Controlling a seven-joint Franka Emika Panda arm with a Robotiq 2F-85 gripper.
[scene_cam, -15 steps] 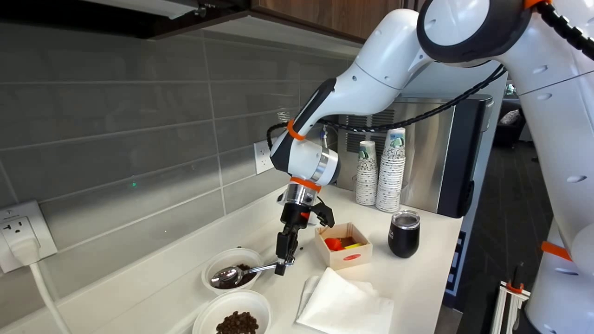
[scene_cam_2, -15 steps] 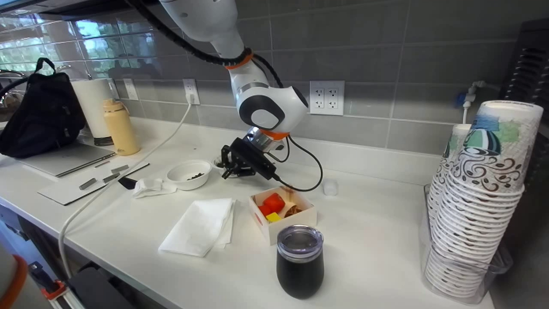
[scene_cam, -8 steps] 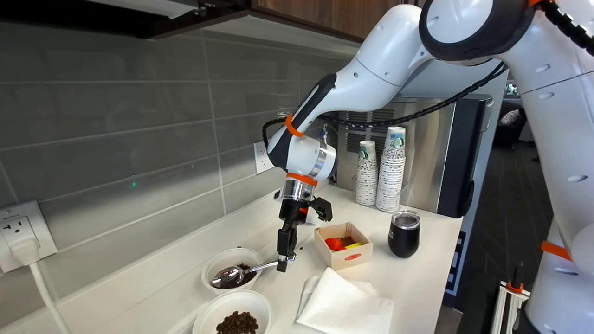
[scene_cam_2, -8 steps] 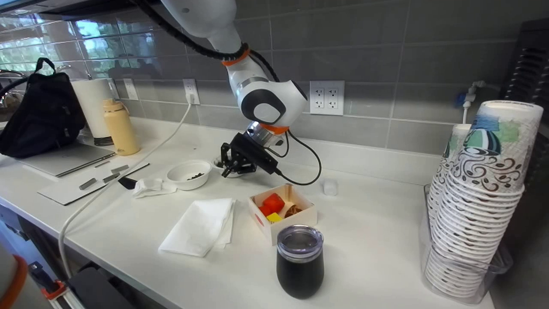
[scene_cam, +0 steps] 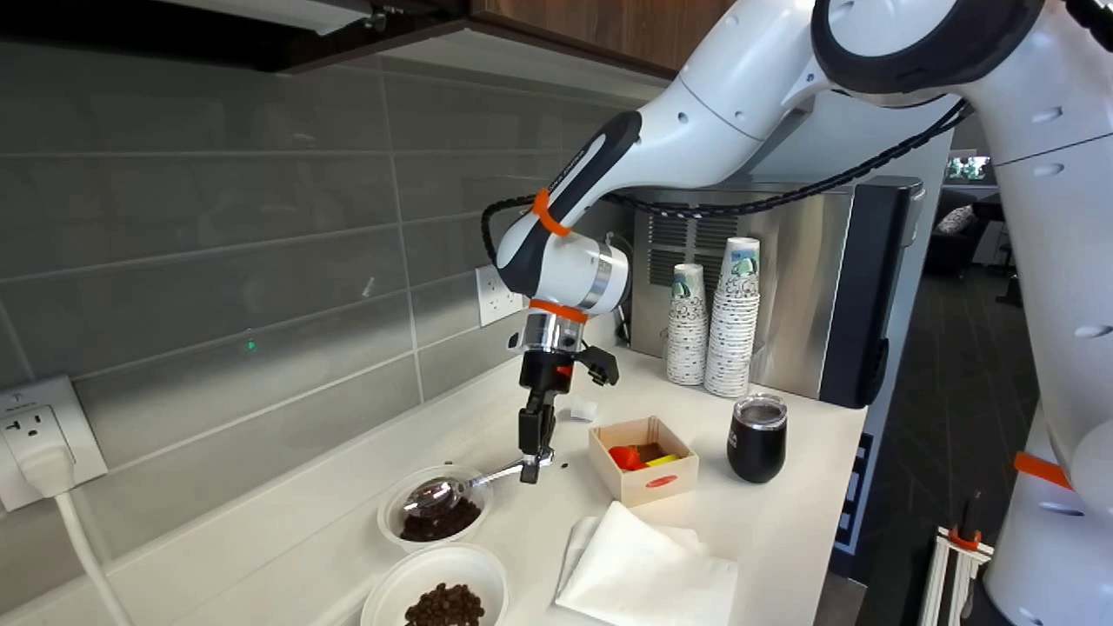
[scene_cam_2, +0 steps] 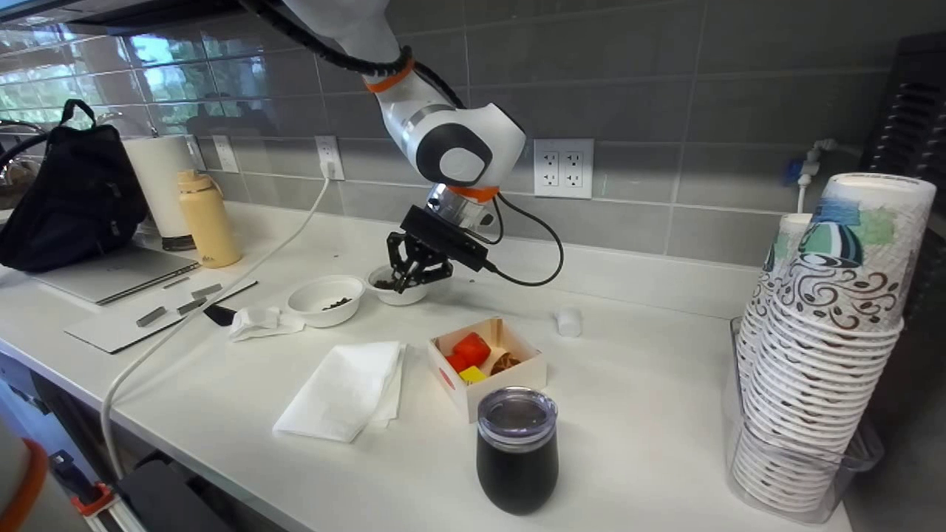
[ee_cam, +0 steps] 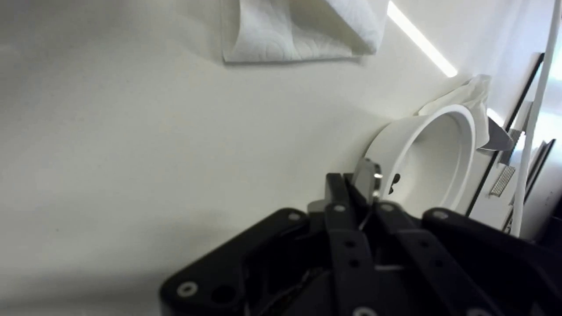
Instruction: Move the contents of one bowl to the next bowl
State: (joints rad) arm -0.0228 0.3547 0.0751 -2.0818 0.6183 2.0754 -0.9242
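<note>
Spoon (scene_cam: pixel 432 496) over a white bowl (scene_cam: pixel 393 504) of dark brown bits (scene_cam: pixel 439 523).
The pincer (scene_cam: pixel 531 469) is clamped on the spoon's handle; whether its head carries bits cannot be told. A second white bowl (scene_cam: pixel 417 574), just beside, holds another heap (scene_cam: pixel 444 606) of them. On the bench (scene_cam_2: pixel 643 428), a wooden box (scene_cam: pixel 630 491) contains red-orange pieces (scene_cam_2: pixel 471 347) and a yellow piece (scene_cam_2: pixel 471 374).

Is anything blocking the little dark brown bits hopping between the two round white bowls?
Nothing visible but the rims: in an exterior view, the bits by the shiny metal spoon lie in the farther bowl, right beside the nearer bowl.
</note>
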